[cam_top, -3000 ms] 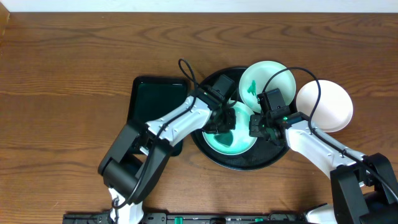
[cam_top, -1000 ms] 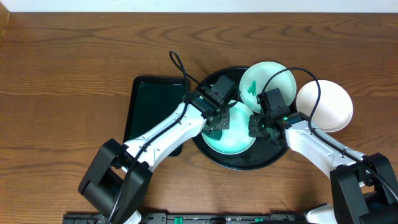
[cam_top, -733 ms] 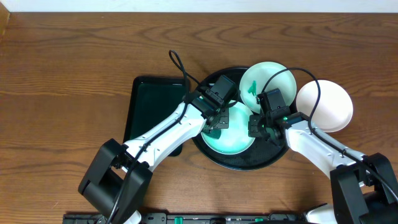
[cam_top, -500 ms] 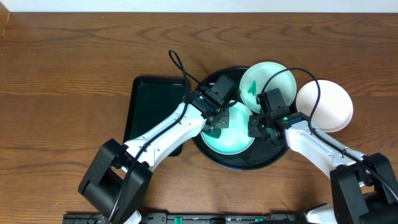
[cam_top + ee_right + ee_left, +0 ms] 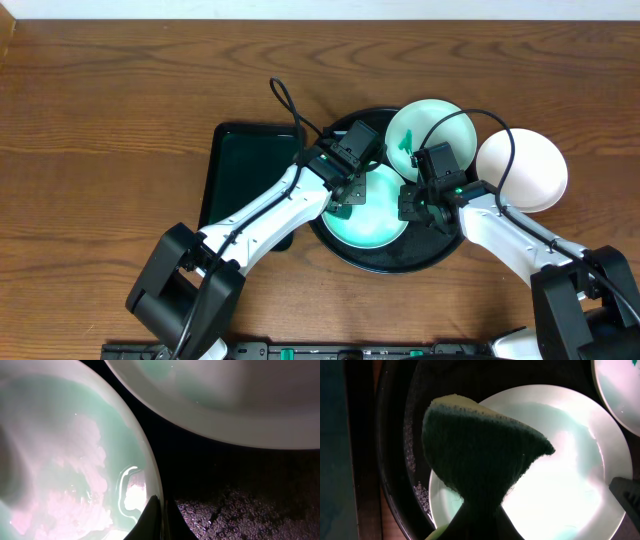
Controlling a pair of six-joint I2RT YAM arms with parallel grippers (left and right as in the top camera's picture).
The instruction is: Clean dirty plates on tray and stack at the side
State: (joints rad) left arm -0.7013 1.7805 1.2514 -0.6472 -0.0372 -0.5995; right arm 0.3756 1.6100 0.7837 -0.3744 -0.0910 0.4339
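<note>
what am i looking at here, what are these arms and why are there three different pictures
These are two robot arms at a wooden table, each ending in a two-finger gripper. One picture looks down from above; the other two come from small cameras on the left and right wrists. A round black tray holds one plate lying flat. A second plate, smeared green, overlaps the tray's far edge. A third plate sits on the table to the right, and a green tray to the left. The left gripper pinches a sponge over the plate. The right gripper is shut on that plate's rim, apparently steadying it.
</note>
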